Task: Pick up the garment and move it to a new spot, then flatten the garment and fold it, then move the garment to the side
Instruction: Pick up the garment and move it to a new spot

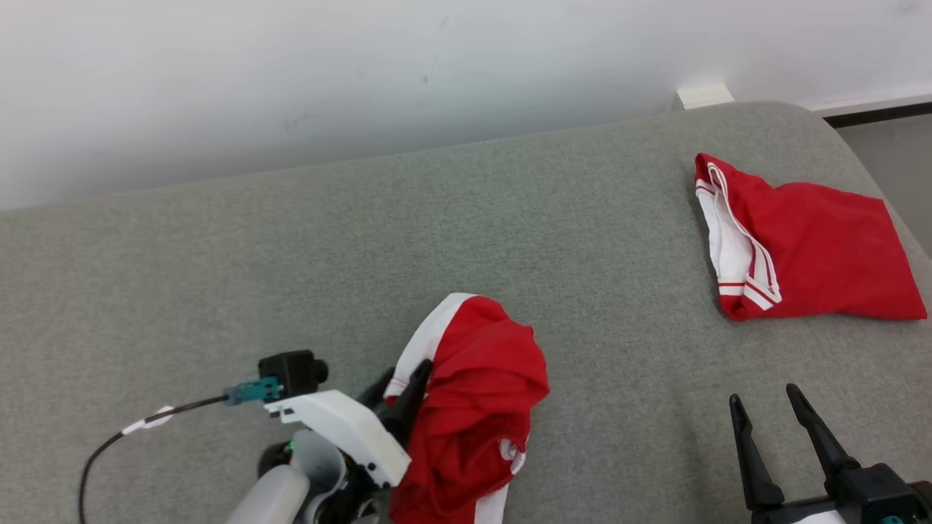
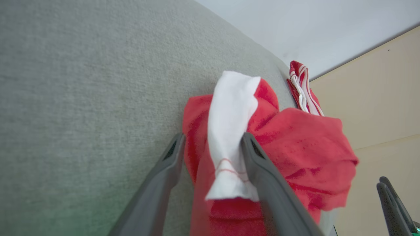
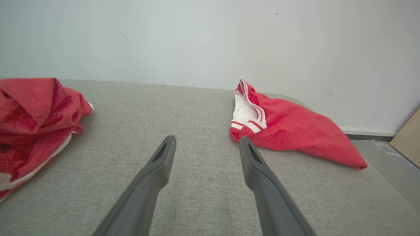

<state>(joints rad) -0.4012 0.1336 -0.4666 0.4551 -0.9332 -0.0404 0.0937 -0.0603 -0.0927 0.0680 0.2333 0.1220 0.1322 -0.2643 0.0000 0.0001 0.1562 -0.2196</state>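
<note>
**Left gripper at the crumpled jersey: hold unclear**

The red-and-white garment (image 1: 480, 386) sits bunched in a heap at the near edge of the grey upholstered seat (image 1: 291, 255), close in front of the robot. The left gripper (image 2: 213, 137) is right in it. Its two dark fingers stand nearly as wide apart as the other arm's, with the white band (image 2: 231, 111) and a wad of red cloth between them. I cannot tell whether they have a real hold.

The right gripper (image 1: 763, 394) hangs over bare upholstery at the near right, fingers spread, holding nothing.

I would call this the first step, moving the garment. Next, the left fingers need to be open and draw back from the garment. The heap stays lying where it is while the left gripper backs away.

A second red garment (image 1: 815, 247) lies folded flat, well apart at the far right.

Nothing here serves as a container: both garments lie straight on the upholstery.
</note>
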